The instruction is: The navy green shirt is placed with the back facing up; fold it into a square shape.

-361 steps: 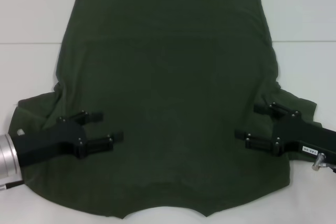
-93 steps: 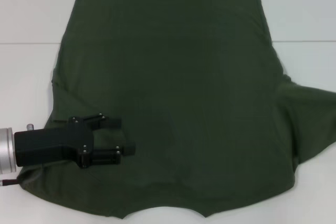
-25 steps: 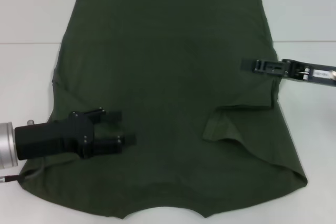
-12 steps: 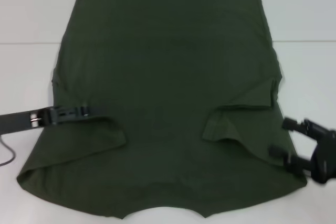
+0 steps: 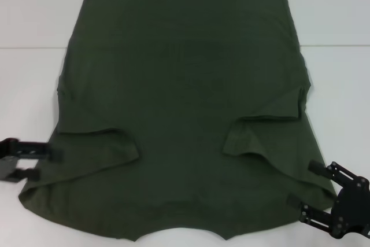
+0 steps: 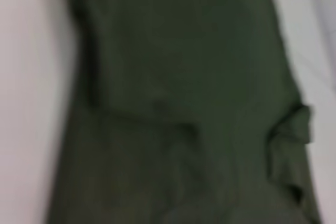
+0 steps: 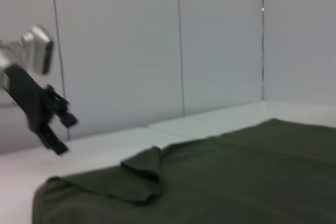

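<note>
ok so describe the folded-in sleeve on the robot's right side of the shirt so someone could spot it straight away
Start from the navy green shirt spread over the white table, then look at its right edge near the open right pincer. The right sleeve lies folded inward as a pointed flap on the body, reaching about as far toward the middle as the flatter left sleeve.

The green shirt (image 5: 185,85) lies flat on the white table (image 5: 341,73), both sleeves folded inward. The left gripper (image 5: 41,163) and right gripper (image 5: 312,189) stand open at its near corners.
</note>
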Available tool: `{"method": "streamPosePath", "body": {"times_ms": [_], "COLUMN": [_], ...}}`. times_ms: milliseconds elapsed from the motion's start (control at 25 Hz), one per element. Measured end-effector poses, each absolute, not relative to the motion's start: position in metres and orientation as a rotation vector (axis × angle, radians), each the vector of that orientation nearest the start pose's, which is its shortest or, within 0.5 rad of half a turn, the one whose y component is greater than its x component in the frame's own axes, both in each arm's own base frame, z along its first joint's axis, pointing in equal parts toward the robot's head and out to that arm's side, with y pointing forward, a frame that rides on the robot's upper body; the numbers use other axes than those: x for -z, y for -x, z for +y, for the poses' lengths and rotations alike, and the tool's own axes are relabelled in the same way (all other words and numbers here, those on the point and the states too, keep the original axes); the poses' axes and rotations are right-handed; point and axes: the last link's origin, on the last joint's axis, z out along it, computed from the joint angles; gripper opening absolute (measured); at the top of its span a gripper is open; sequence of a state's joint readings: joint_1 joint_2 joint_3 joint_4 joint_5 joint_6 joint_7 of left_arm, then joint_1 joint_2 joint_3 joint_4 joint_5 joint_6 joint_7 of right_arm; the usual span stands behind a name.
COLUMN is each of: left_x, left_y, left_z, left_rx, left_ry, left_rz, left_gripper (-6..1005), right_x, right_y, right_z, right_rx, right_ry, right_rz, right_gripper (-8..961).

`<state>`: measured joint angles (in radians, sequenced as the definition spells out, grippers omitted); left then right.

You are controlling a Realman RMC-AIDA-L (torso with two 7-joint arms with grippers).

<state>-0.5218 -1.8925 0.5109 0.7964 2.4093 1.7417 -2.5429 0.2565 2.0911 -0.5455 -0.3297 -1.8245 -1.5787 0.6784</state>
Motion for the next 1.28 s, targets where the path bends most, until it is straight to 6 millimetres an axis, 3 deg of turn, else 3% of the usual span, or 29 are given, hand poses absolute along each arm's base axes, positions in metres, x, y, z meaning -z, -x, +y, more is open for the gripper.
{"method": "streamPosePath", "body": {"times_ms": [200, 440, 720, 1280], "left_x": [-0.115, -0.110, -0.098, -0.095], "left_y": [0.334, 0.346, 0.354, 0.362], "left_z": [0.309, 0.305, 0.306, 0.314], "left_rx": [-0.285, -0.194, -0.168, -0.187], "left_ry": [-2.177, -2.074, -2.098, -2.166], "left_rz": [2.505, 2.624, 2.636, 2.679], "left_gripper": [878, 877, 877, 878], "right_x": [0.033, 0.037, 0.037, 0.036], "right_y": [-0.335, -0.334, -0.332, -0.332], "right_z": [0.234, 0.240, 0.244, 0.243], "right_rx": [-0.785, -0.766, -0.767, -0.774], "right_ry": [2.388, 2.386, 2.384, 2.380], "right_rz": [0.414, 0.398, 0.384, 0.384], "right_gripper": [860, 860, 859, 859]}}
